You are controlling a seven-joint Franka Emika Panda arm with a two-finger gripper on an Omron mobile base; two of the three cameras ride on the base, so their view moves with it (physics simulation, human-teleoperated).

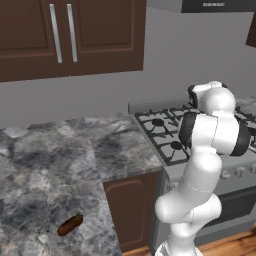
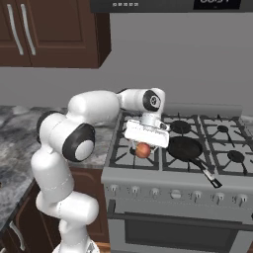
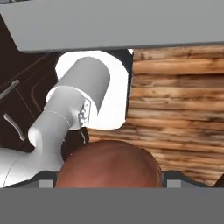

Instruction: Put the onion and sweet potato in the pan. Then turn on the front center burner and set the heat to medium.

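Brown and tapered, the sweet potato point(image 1: 70, 225) lies alone on the grey marbled counter point(image 1: 55, 165) at the near left of the left base view, well apart from the steel range point(image 1: 165, 131) farther right. Dark wooden cabinets point(image 1: 65, 35) with two silver handles hang on the wall above the counter. White arm segments rise at the lower right and hide much of the range top.

From the right base view, the arm reaches rightward over the range's near left burner. Its gripper point(image 2: 143, 148) points down there, and the round orange-tan onion point(image 2: 143, 150) sits between the jaws, well above the range top; the jaws are clamped on it. Just right of the onion, the black pan point(image 2: 184, 147) rests on the front center burner point(image 2: 170, 159), which it largely covers, with its thin handle running toward the near right edge of the range. A row of knobs point(image 2: 175, 193) lines the front panel below, above the oven door.

Through the hand view, the onion point(image 3: 108, 164) bulges large and reddish-brown at the bottom, directly between the two dark finger tips point(image 3: 175, 177). Beyond it lie a wooden plank floor point(image 3: 179, 109) and dark cabinet fronts.
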